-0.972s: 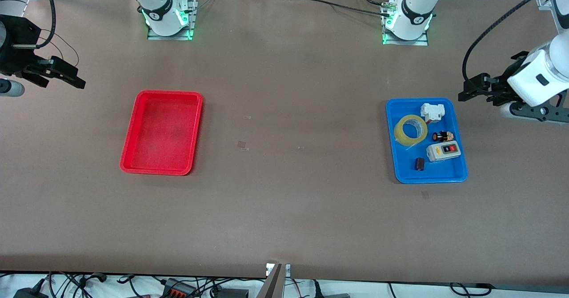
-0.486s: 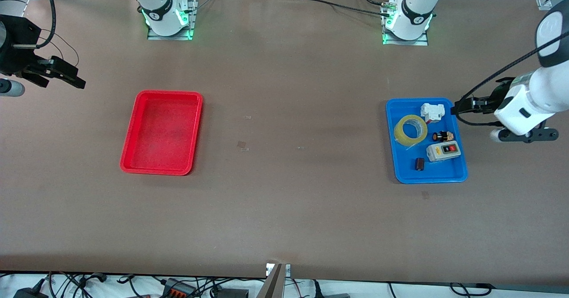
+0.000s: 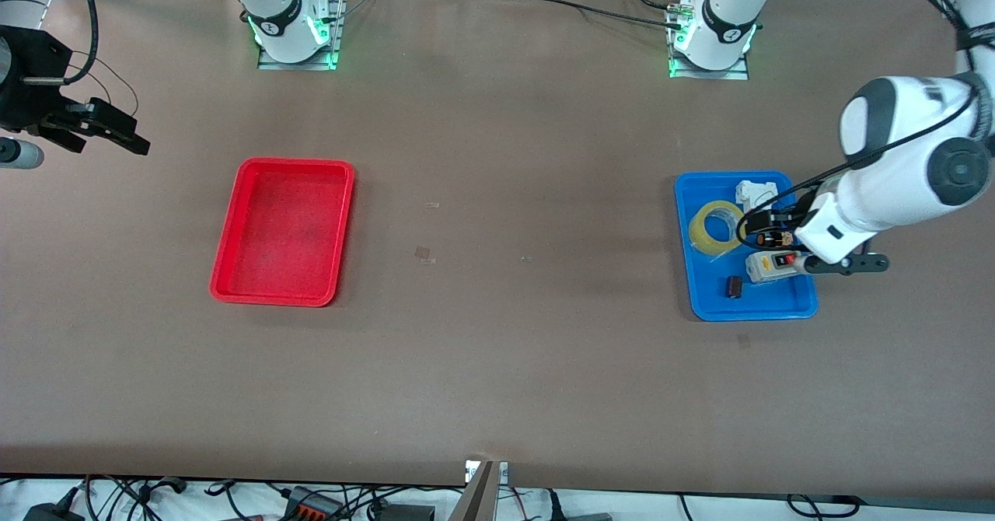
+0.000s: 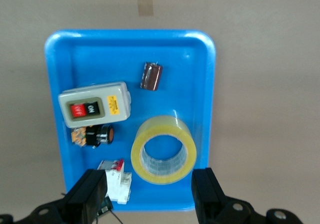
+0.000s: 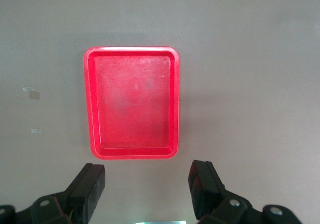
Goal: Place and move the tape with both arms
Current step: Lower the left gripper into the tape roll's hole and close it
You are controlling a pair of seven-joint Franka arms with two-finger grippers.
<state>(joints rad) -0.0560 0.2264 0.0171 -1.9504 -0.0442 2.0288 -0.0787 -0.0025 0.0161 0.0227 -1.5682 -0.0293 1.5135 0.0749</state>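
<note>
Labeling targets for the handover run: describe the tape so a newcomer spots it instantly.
Find the blue tray toward the left arm's end of the table. The tape lies flat in it, beside the white-grey switch box and a small dark cylinder. It is the only ring there: translucent yellow, hollow-cored, and the largest round item.

The grey-white rectangular plastic switch box [image 4: 94, 106] in the blue plastic tray [image 4: 205, 73], under the left gripper [image 4: 150, 199], bears "ON" in white on its black button. Its yellow label is unreadable.
</note>
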